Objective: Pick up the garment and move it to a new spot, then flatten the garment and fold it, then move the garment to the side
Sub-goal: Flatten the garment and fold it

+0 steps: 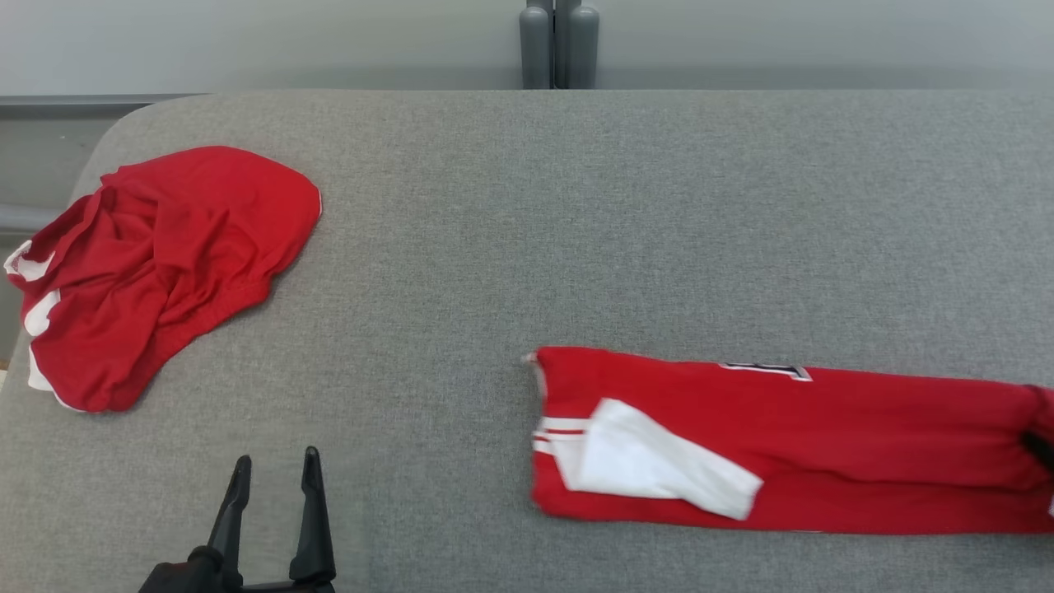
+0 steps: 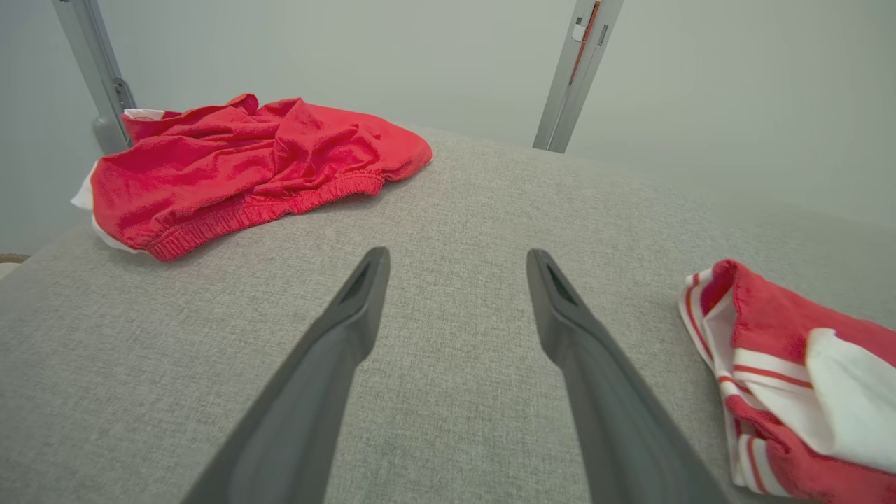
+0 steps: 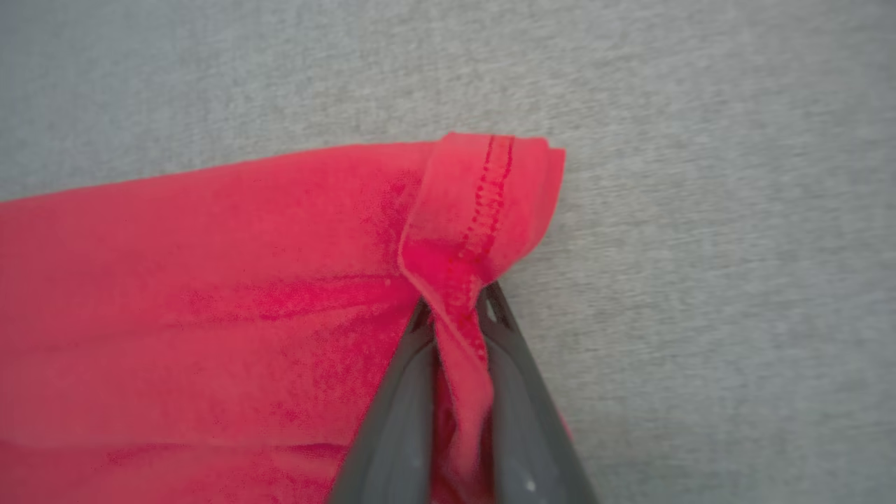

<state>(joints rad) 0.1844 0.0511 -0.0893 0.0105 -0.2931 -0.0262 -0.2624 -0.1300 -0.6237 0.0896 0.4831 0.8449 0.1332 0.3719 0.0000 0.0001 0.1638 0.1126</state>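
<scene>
A red jersey with a white sleeve lies folded into a long strip at the right of the grey table. Its sleeve end shows at the right of the left wrist view as the jersey. My right gripper is shut on the jersey's stitched hem corner, which is pinched between the fingers; in the head view a dark bit of it shows at the strip's right end. My left gripper stands open over bare table at the lower left, its fingers wide apart and holding nothing.
A crumpled pair of red shorts with white trim lies at the table's far left corner, seen too as the shorts ahead of my left gripper. Grey posts stand behind the table's far edge. Bare cloth lies between the two garments.
</scene>
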